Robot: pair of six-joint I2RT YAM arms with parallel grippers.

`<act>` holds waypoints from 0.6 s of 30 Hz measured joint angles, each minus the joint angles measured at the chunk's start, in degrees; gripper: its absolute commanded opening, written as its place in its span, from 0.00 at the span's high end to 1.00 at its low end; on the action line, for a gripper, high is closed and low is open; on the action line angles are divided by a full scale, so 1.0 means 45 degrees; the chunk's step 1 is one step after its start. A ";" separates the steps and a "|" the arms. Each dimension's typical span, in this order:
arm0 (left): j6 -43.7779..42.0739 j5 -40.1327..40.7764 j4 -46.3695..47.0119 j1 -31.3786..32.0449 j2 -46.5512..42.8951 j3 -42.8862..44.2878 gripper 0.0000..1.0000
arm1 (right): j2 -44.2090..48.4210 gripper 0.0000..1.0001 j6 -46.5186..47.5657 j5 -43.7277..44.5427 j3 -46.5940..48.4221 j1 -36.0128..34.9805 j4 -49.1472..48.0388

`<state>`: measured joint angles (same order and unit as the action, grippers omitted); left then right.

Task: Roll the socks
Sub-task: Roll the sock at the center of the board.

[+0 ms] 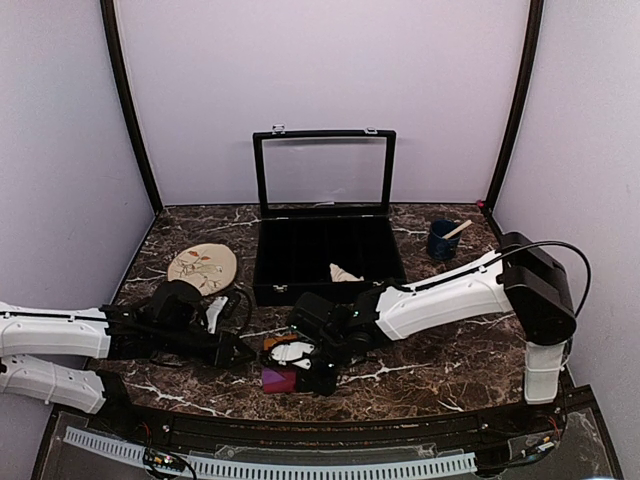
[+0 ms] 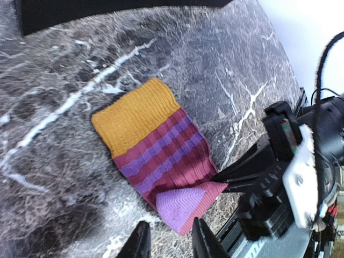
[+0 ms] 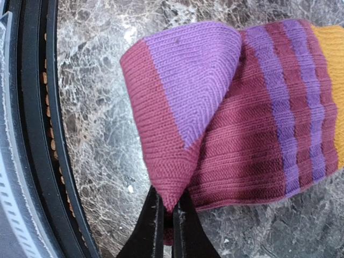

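Note:
The maroon-purple sock with an orange end lies on the marble table near the front middle. In the left wrist view it lies flat, its purple toe end folded back over it. My right gripper is shut on the sock's maroon toe corner, holding the fold; it also shows in the top view and the left wrist view. My left gripper is open and empty, just short of the folded toe, left of the sock in the top view. A cream-beige sock lies in the black box.
A black box with its glass lid raised stands behind the sock. A tan oval mat lies at the back left. A blue cup with a stick stands at the back right. The table's black front rail runs close to the sock.

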<state>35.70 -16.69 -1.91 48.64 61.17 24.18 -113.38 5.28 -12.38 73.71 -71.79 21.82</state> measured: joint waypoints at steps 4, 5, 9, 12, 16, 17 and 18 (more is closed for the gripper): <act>0.0185 0.0452 -0.0044 0.0029 -0.1243 -0.0597 0.74 | -0.0437 1.00 -0.0408 -0.0937 0.0573 0.0345 0.0568; 0.0209 0.0588 -0.0092 0.0092 -0.1564 -0.0714 0.74 | -0.0554 1.00 -0.0534 -0.1190 0.0733 0.0457 0.0709; 0.0092 0.1243 -0.0136 0.0724 -0.2152 -0.0801 0.73 | -0.0996 1.00 -0.0899 -0.2195 0.1302 0.0845 0.1239; -0.0219 0.1753 -0.0180 0.1753 -0.1967 -0.0772 0.71 | -0.1239 1.00 -0.1234 -0.3016 0.1617 0.1214 0.1583; -0.0724 0.2375 -0.0369 0.3045 -0.0952 -0.0418 0.70 | -0.1486 1.00 -0.1579 -0.3842 0.1962 0.1647 0.1957; -0.0865 0.2545 -0.0369 0.3317 -0.0699 -0.0316 0.69 | -0.1540 1.00 -0.1661 -0.4031 0.2011 0.1729 0.2006; -0.0976 0.2657 -0.0374 0.3507 -0.0534 -0.0238 0.69 | -0.1574 1.00 -0.1734 -0.4226 0.2050 0.1807 0.2074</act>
<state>31.31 -4.73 -3.60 64.42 58.76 23.11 -120.46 -2.52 -31.40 82.94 -63.66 31.16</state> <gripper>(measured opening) 0.302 0.030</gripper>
